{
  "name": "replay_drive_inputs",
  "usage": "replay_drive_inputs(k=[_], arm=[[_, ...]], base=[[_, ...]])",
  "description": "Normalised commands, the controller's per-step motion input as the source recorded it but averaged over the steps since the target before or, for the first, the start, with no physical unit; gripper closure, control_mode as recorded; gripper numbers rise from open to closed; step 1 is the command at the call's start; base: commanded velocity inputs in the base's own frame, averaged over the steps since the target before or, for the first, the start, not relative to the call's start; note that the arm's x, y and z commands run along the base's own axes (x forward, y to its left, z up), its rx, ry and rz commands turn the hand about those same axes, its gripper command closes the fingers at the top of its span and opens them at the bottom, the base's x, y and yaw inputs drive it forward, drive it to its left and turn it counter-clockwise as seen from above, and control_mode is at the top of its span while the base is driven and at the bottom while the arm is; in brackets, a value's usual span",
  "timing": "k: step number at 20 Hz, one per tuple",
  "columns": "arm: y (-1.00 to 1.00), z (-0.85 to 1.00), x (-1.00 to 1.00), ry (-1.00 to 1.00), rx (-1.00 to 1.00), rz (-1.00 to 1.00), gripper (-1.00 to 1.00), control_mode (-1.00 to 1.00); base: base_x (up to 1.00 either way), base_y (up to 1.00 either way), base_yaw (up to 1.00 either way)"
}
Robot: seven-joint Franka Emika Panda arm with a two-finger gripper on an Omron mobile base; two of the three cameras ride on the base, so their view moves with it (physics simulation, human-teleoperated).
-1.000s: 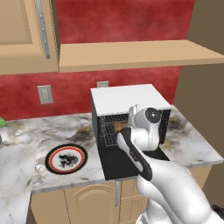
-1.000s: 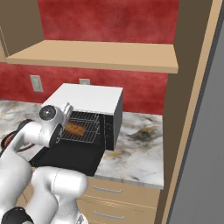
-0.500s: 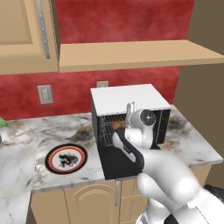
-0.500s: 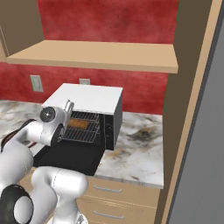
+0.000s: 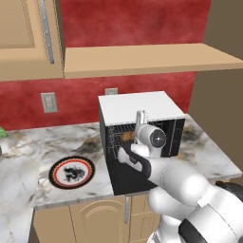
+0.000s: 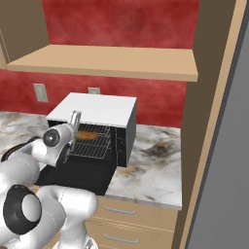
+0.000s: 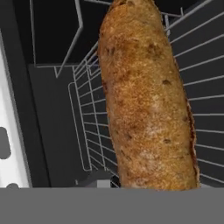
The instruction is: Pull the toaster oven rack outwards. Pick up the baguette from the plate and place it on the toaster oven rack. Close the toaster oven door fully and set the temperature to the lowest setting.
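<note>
Baguette, short tan-brown crusty loaf [image 7: 146, 96]: held in gripper above thin silver-grey wire rack [image 7: 89, 131] inside boxy black toaster oven [image 5: 137, 107]. Red-and-black-rimmed round plate [image 5: 72, 172] bare on marble surface [image 5: 28, 156]. Hand state: holding baguette. Placement step apparently under way; next: release loaf, withdraw, lift black door [image 6: 78, 176].

You're looking close-up at the baguette [image 7: 146, 100], tan-brown w/ a rough speckled crust, running from the top of the view down to the bottom edge and taking up most of the centre-right. It is held above the toaster oven rack [image 7: 92, 131], thin grey wires showing on both sides of the loaf: parallel bars to its right, a curved run of bars to its left. Behind the rack you've got the dark oven cavity [image 7: 52, 30] w/ a wire side guide. A white strip [image 7: 11, 144] runs down the left edge. Finger tips can't be made out.
</note>
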Motion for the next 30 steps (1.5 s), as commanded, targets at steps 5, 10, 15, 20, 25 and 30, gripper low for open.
replay_drive_inputs(k=[5, 10, 15, 20, 25, 30], arm=[[0.04, -0.14, 0.00, 0.24, -0.01, 0.12, 1.00, -1.00], [0.06, 0.00, -0.13, 0.15, 0.00, 0.09, -1.00, -1.00], [0.00, 0.10, -0.46, 0.09, 0.02, 0.06, -1.00, -1.00], [0.00, 0.11, -0.56, 0.13, 0.02, 0.07, -1.00, -1.00], [-0.18, 0.00, -0.11, 0.22, 0.00, 0.02, -1.00, -1.00], [-0.56, -0.08, 0.01, 0.20, 0.00, -0.01, -1.00, -1.00]], base=[[0.00, 0.00, 0.00], [0.00, 0.00, 0.00], [0.00, 0.00, 0.00], [0.00, 0.00, 0.00], [0.00, 0.00, 0.00], [0.00, 0.00, 0.00]])
